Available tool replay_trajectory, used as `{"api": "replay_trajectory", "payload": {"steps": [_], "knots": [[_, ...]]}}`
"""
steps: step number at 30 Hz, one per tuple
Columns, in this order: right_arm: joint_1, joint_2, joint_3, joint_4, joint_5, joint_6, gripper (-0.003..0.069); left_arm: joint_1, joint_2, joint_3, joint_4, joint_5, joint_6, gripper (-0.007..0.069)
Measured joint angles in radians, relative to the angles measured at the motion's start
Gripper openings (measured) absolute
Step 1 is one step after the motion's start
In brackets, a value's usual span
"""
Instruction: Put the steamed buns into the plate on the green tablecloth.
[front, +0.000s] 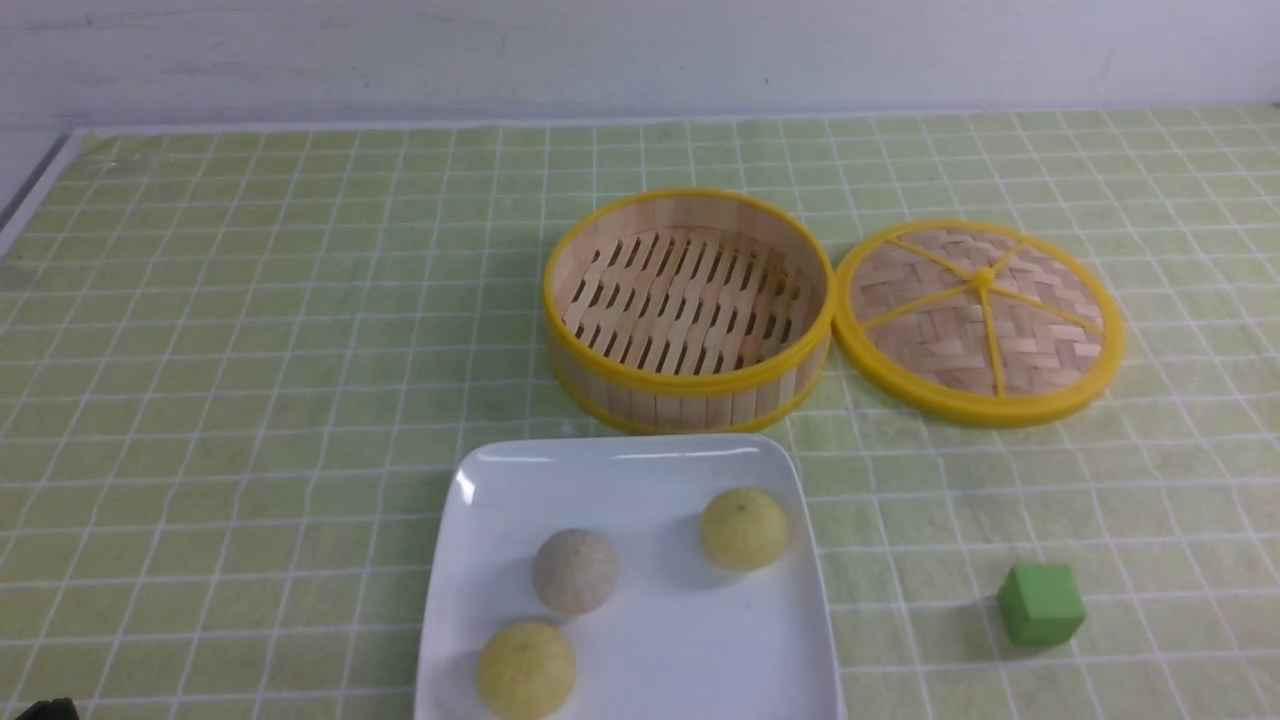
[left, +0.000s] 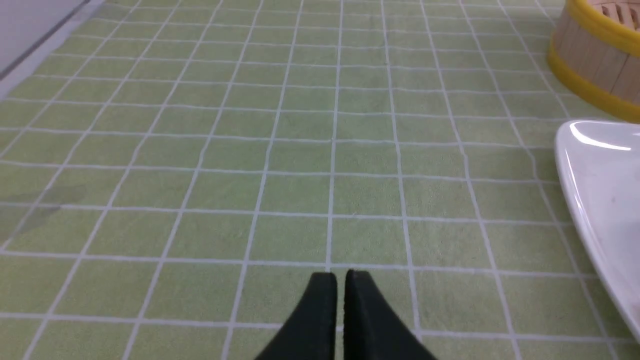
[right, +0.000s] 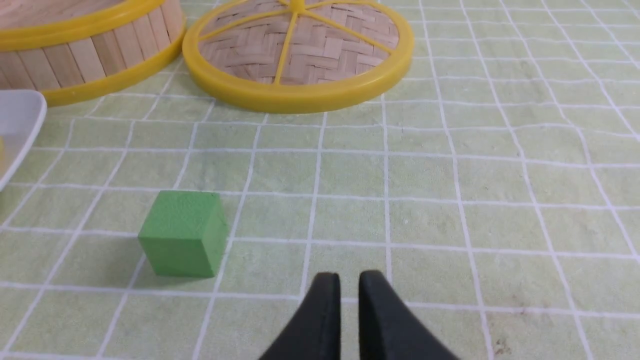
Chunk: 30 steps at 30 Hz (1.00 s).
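So all three steamed buns (front: 610, 600) are already sitting inside the plate (front: 780, 650) on the green tablecloth (front: 250, 400), two yellow ones and the greyish one between them, none touching. Looks like the job is basically done. The bamboo steamer (front: 688, 310) just behind the plate is sitting empty, its woven lid (front: 978, 320) lying right beside it, and a green cube (front: 1041, 603) is off to the plate's right. The left gripper (left: 340, 292) is hovering low over bare cloth with its jaws nearly together, holding nothing; the right gripper (right: 348, 295) is the same, near the cube. Main risk now: an arm swinging over and clipping the plate's rim, rolling a bun off.
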Motion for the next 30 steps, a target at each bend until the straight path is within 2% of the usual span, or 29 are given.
{"api": "replay_trajectory", "payload": {"steps": [30], "knots": [[0.0, 0.0, 0.0, 0.0, 0.0, 0.0, 0.0123, 0.009, 0.0, 0.0, 0.015, 0.002, -0.001, 0.0074]]}}
